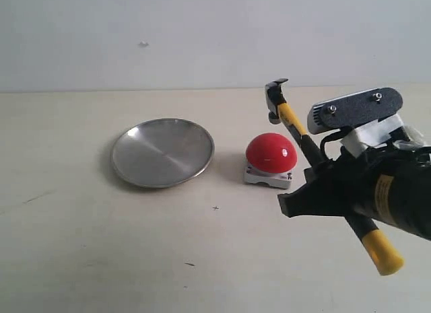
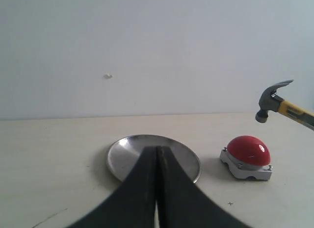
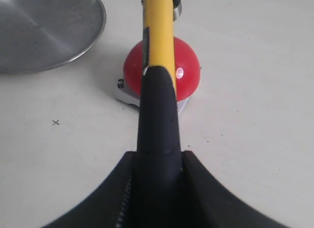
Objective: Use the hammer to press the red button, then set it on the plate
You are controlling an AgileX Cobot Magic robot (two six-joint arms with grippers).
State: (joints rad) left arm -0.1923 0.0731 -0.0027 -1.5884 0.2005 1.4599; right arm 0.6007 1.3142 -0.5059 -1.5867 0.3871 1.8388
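Note:
My right gripper [image 1: 323, 182] is shut on the hammer's [image 1: 291, 121] black handle, holding it tilted above the table. The dark head is raised just behind and above the red button [image 1: 270, 153], apart from it; the yellow end sticks out below the gripper. In the right wrist view the hammer [image 3: 158, 46] runs from between the gripper's [image 3: 158, 157] fingers over the red button [image 3: 189, 73]. The silver plate [image 1: 162, 152] lies left of the button. My left gripper [image 2: 157, 152] is shut and holds nothing, in front of the plate [image 2: 125, 154]; the button [image 2: 249, 150] and hammer head [image 2: 271, 99] show to its right.
The table is pale beige with a plain white wall behind it. A small dark cross mark [image 1: 215, 207] sits on the surface in front of the button, and faint scuffs lie towards the front left.

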